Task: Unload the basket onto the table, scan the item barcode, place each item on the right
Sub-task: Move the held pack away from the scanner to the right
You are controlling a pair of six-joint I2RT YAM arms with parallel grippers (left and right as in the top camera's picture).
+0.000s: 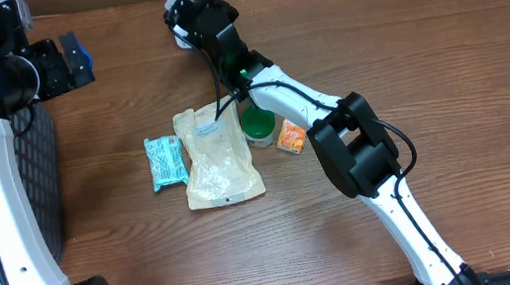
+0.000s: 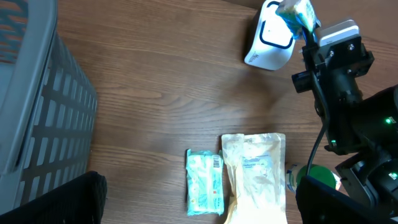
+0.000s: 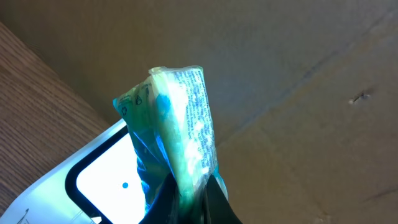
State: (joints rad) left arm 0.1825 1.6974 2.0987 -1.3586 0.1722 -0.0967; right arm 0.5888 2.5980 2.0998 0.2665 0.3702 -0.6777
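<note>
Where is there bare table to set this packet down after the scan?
Bare wood lies between the basket and the scanner, and along the near edge in front of the beige pouch. Crowded: the centre, where the lying teal packet, pouch, green-lidded tub and orange packet sit together under the right arm.

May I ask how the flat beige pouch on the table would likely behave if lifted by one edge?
The pouch looks like soft, wrinkled film lying flat, so it would probably sag and fold. It seems thin, so likely light. Its glossy surface may slip if pushed.
</note>
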